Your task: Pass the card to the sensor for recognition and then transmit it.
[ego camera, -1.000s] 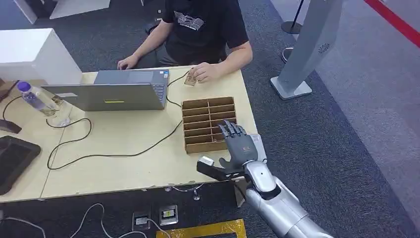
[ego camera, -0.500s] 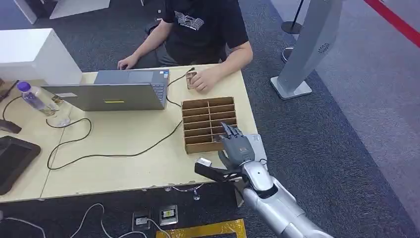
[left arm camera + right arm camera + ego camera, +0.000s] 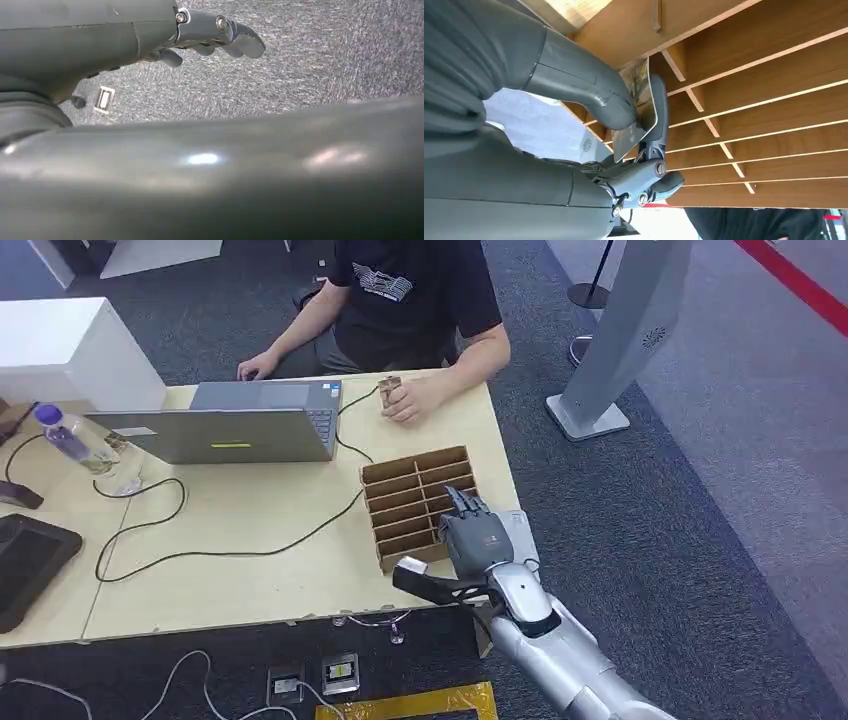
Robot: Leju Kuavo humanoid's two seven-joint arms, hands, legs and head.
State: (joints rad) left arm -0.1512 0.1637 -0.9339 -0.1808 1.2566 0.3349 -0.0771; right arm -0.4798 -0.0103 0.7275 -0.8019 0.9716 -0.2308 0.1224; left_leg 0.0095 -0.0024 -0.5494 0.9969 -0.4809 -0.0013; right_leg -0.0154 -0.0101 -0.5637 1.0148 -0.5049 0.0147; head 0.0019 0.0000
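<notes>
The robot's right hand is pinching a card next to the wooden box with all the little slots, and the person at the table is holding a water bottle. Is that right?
Not quite. The person's hand holds a small brown thing, not a water bottle; the bottle stands apart beside the laptop, as the head view shows. The right hand does pinch a card at the wooden box.

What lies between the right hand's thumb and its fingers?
In the right wrist view, a card is pinched there, thumb on one face and fingers on the other, right at the wooden slotted box.
</notes>
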